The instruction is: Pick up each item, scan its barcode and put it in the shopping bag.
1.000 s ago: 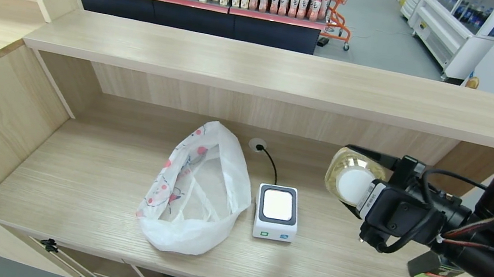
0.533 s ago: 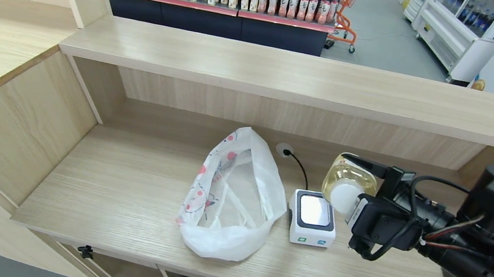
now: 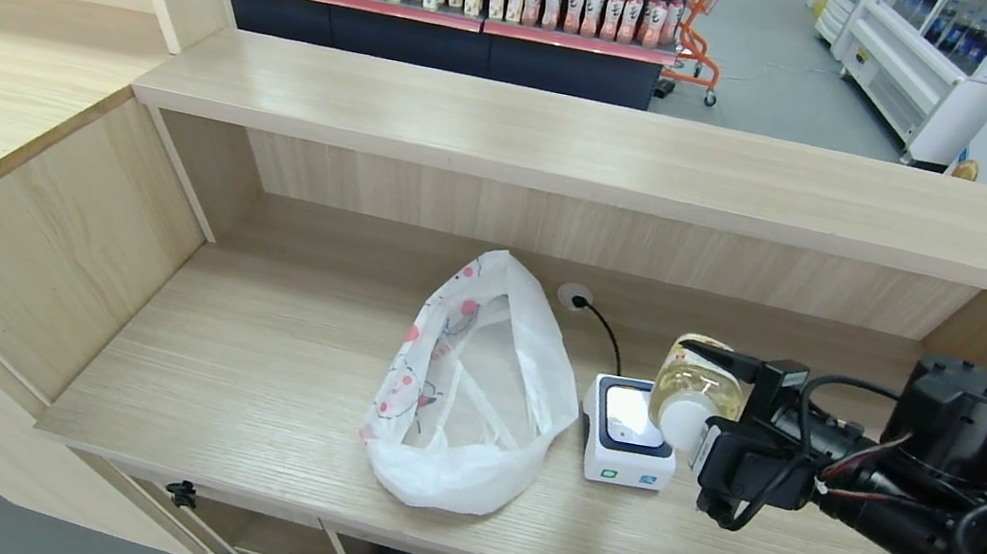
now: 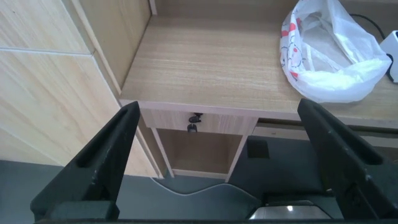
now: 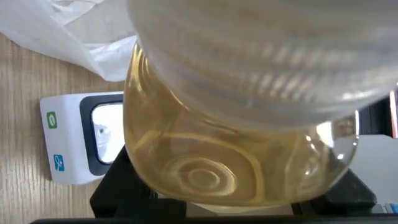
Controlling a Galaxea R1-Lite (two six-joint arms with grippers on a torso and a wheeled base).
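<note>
My right gripper (image 3: 704,397) is shut on a clear bottle (image 3: 693,391) of yellowish liquid with a white cap, held on its side. The bottle (image 5: 249,130) hangs just above the right edge of the white barcode scanner (image 3: 627,431), whose screen (image 5: 104,140) lies below it. The white shopping bag (image 3: 474,385) with red prints lies open on the counter, touching the scanner's left side. My left gripper (image 4: 217,149) is open, held well above the counter's height, with the bag (image 4: 329,50) beyond it.
A raised wooden ledge (image 3: 637,155) runs along the back and a side wall (image 3: 53,240) closes the left. The scanner's black cable (image 3: 602,337) runs to a grommet. A drawer with a lock (image 4: 194,121) sits under the counter edge. Bare counter lies left of the bag.
The head camera has shifted. Relative to the scanner, my right gripper has carried the bottle leftward and lower, from well right of it to just over its right edge.
</note>
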